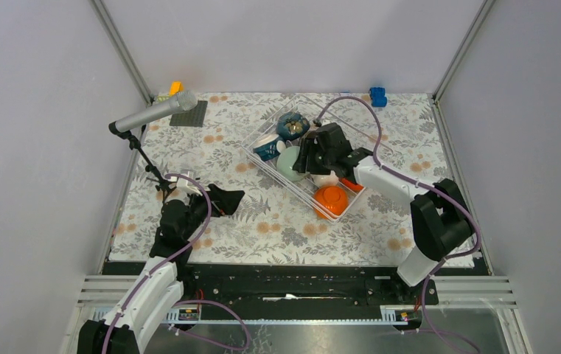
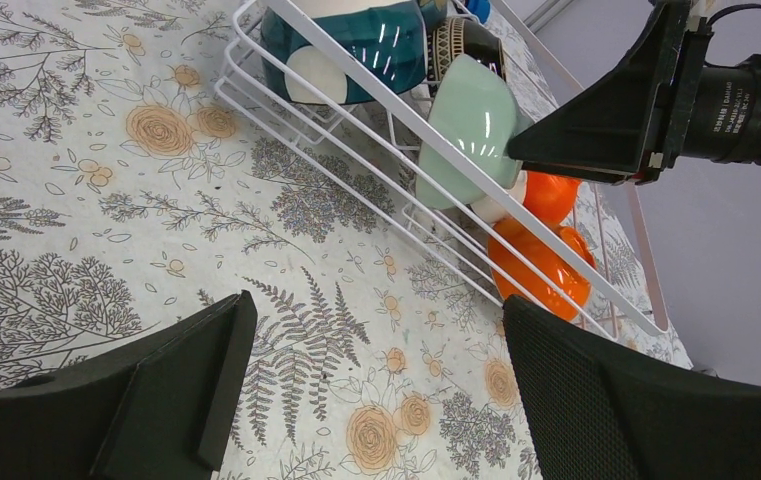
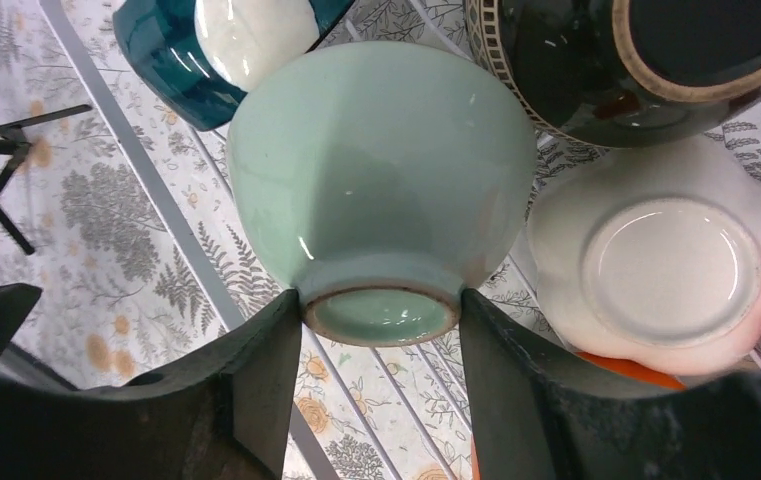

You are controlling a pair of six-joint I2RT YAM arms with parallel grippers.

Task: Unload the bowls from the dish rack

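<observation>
The dish rack (image 1: 281, 177) sits at the middle of the table with several bowls in it. My right gripper (image 3: 381, 315) reaches into the rack, its two fingers pressed on either side of the foot ring of the pale green bowl (image 3: 376, 170), which lies on its side. Around it are a teal bowl (image 3: 226, 40), a dark patterned bowl (image 3: 596, 60), a white bowl (image 3: 666, 260) and an orange bowl (image 1: 331, 200). My left gripper (image 2: 376, 340) stands open and empty over the tablecloth, left of the rack (image 2: 336, 140).
A microphone on a stand (image 1: 155, 112) leans over the table's left side. Behind it lie a dark grey plate (image 1: 190, 114) and an orange block (image 1: 176, 87). A blue block (image 1: 378, 96) sits at the back right.
</observation>
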